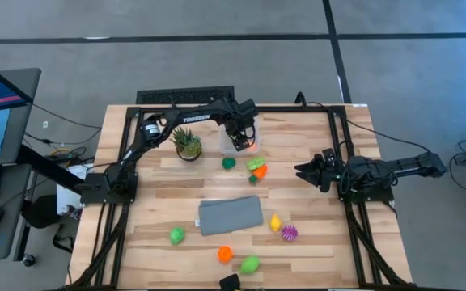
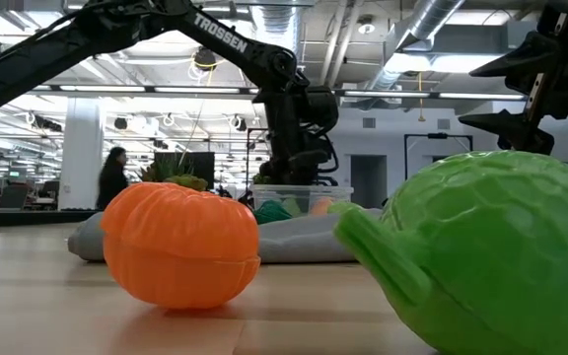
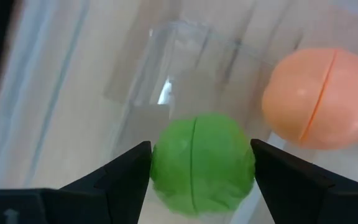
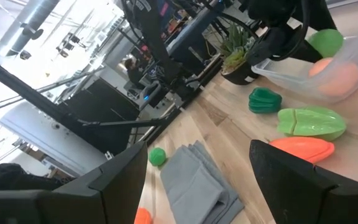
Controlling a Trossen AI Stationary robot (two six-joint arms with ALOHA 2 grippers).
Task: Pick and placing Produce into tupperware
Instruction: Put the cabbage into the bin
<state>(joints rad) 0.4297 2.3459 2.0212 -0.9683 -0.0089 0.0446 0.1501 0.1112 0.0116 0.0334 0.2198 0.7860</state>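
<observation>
Two pieces of produce sat inside the clear tupperware (image 1: 239,139) at about twelve o'clock on the table (image 1: 314,242): a round green fruit (image 3: 202,163) and a peach-coloured ball (image 3: 317,98) beside it. The left gripper (image 3: 201,165) hung over the tub with its fingers either side of the green fruit; I couldn't tell whether they pressed it or had let go.

Just beyond the tub, toward six o'clock, lay a dark green piece (image 1: 229,162), a light green pod (image 1: 256,163) and an orange carrot-like piece (image 1: 259,172). The potted plant (image 1: 188,144) stood at the tub's nine o'clock.

A grey cloth (image 1: 230,216) lay mid-table, with a yellow piece (image 1: 275,223) and spiky purple one (image 1: 289,233) at its four o'clock.

The right gripper (image 1: 302,170) waited at three o'clock, fingers spread, holding nothing.
</observation>
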